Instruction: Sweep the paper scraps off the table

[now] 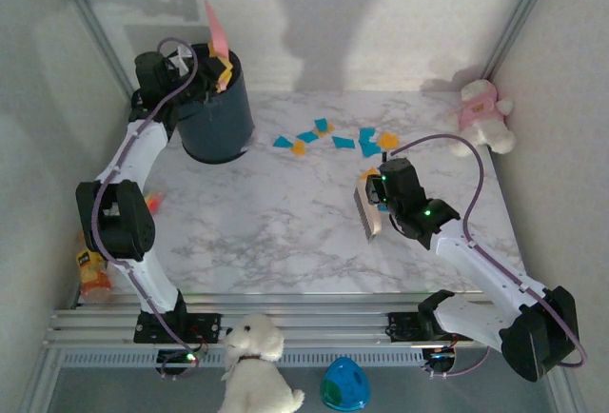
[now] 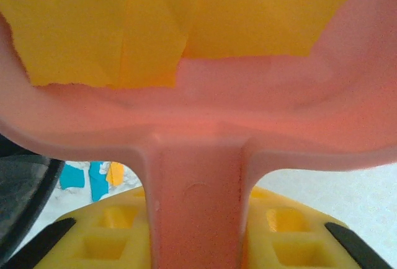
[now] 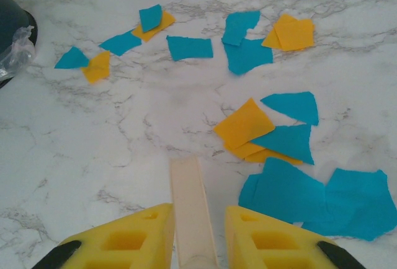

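Both clamped | left jaws: pink dustpan (image 2: 198,120), edges cropped | right jaws: brush handle (image 3: 191,201), lower end cropped

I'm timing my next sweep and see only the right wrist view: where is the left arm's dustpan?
Observer: The left gripper holds the pink dustpan tipped up over the dark bin, at the far left.
Operator: Is it empty?
Observer: No, orange paper scraps are on the pan.
Operator: Where's my brush head?
Observer: The brush is over the right half of the table, on the near side of the main row of scraps.
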`<state>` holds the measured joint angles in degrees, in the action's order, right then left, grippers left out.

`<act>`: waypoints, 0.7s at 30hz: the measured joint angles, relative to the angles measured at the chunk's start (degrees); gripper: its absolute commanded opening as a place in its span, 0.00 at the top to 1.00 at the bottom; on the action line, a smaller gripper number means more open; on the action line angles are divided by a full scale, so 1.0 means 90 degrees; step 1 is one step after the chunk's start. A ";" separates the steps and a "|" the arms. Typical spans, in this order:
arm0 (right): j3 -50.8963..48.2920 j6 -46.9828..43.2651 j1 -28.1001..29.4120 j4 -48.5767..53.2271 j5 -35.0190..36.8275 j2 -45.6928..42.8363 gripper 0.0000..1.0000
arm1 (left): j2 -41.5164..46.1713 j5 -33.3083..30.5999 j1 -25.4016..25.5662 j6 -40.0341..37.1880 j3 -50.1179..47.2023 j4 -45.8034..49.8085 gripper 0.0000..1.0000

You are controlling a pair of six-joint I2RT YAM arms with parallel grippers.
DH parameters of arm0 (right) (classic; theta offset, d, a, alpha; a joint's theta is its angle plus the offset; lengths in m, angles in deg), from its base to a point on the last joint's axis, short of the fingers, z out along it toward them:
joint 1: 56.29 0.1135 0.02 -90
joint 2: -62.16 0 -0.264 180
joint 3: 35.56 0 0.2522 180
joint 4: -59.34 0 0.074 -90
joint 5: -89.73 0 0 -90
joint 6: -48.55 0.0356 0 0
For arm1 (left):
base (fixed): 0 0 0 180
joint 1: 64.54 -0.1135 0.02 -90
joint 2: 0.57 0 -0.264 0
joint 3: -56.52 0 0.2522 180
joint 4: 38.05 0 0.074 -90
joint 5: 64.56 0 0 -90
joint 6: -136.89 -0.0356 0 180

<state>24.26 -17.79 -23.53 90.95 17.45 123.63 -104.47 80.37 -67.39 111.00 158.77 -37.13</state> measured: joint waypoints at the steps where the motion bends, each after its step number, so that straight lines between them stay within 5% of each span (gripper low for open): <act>1: 0.0000 0.0000 0.0000 0.0000 0.0000 0.0000 1.00 | 0.0000 0.0017 -0.0017 0.0180 -0.0102 -0.0194 1.00; 21: 0.0000 0.0007 0.0000 0.0002 0.0000 0.0010 1.00 | 0.0000 0.0090 -0.0112 0.2795 -0.1090 -0.2854 1.00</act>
<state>24.26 -17.73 -23.53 90.97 17.45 123.72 -104.47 81.18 -68.40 136.16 148.96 -62.81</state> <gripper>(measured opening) 0.259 0.267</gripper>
